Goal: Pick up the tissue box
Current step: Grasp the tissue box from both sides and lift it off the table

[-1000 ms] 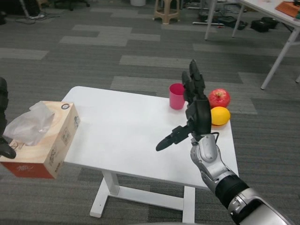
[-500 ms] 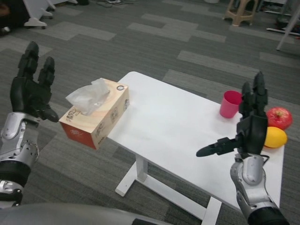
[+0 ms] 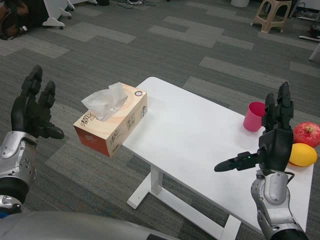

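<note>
The tissue box (image 3: 112,124) is wood-patterned with an orange end and a white tissue sticking out of its top. It sits at the left end of the white table (image 3: 200,145), overhanging the edge. My left hand (image 3: 34,106) is raised to the left of the box, fingers spread, holding nothing and apart from it. My right hand (image 3: 272,140) is upright over the table's right side, fingers apart and thumb pointing left, far from the box.
A pink cup (image 3: 254,116) stands at the table's far right. Beside it lie a red apple (image 3: 307,134) and a yellow-orange fruit (image 3: 302,154). Grey carpet lies around the table; a stool (image 3: 272,15) and other furniture stand far behind.
The camera has kept swinging left and tilting, so the whole scene shifted. The left hand, at the frame edge by the box a second ago, now stands raised and apart from it.
</note>
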